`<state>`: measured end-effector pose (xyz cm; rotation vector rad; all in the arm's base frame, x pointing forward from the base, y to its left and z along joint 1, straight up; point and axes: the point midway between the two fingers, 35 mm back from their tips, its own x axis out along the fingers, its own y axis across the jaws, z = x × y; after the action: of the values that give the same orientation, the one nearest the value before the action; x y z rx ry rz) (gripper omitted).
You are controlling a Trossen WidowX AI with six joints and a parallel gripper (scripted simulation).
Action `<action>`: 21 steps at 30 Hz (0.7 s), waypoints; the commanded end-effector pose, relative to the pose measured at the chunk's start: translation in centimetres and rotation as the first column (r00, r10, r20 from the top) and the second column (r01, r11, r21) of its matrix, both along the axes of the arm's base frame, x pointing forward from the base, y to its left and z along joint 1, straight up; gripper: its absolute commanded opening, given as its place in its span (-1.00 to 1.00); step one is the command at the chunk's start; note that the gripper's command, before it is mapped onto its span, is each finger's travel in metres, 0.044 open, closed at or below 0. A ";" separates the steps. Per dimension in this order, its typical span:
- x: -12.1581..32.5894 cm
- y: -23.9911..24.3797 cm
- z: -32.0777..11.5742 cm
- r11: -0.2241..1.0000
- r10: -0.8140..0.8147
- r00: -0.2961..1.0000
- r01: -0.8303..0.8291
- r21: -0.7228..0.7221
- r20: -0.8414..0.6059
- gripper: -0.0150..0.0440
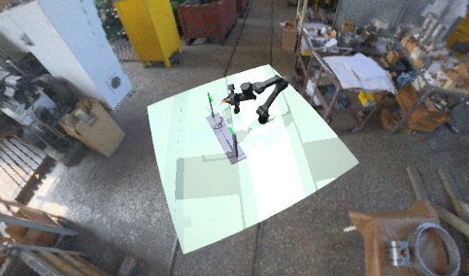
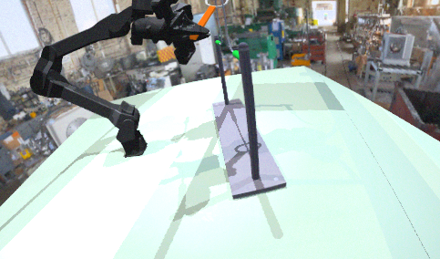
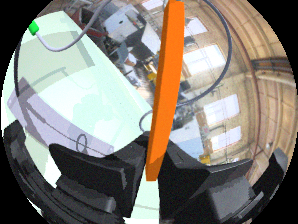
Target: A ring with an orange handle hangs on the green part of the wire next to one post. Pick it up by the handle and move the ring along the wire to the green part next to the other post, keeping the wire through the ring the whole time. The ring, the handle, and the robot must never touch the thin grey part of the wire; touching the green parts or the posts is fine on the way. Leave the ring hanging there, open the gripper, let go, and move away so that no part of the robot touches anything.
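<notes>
My gripper [image 1: 227, 101] [image 2: 202, 35] [image 3: 152, 135] is shut on the lower end of the orange handle [image 1: 224, 101] [image 2: 206, 20] [image 3: 168, 75], which slants up from the fingertips. The ring [image 2: 214, 7] shows at the top edge of the exterior view, high above the green parts; it is outside the wrist view. The grey wire [image 3: 60, 50] bends up and over; contact with the ring cannot be told. One green part [image 1: 211, 98] [image 2: 218, 42] is by the far post [image 2: 223, 75]; the other green part [image 1: 231, 130] [image 2: 236, 54] is by the near post [image 1: 235, 145] [image 2: 250, 109].
Both posts stand on a purple-grey base [image 1: 221, 135] [image 2: 268, 170] on the pale table [image 1: 208, 219] [image 2: 332, 205]. On the base lies a ring-shaped shadow with the wire's shadow running across it. The arm reaches in above the table, from the side of the base where it is mounted.
</notes>
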<state>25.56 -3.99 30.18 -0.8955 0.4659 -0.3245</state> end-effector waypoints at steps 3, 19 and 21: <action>-0.2 -0.3 0.5 0.996 -0.004 1.000 0.005 -0.090 0.014 -1.00; -0.2 -0.9 1.5 0.942 0.000 1.000 0.009 -0.334 0.027 -1.00; -0.2 -0.9 1.6 0.932 0.001 1.000 0.009 -0.364 0.029 -1.00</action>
<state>25.61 -4.72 31.39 -1.2128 0.3989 -0.4142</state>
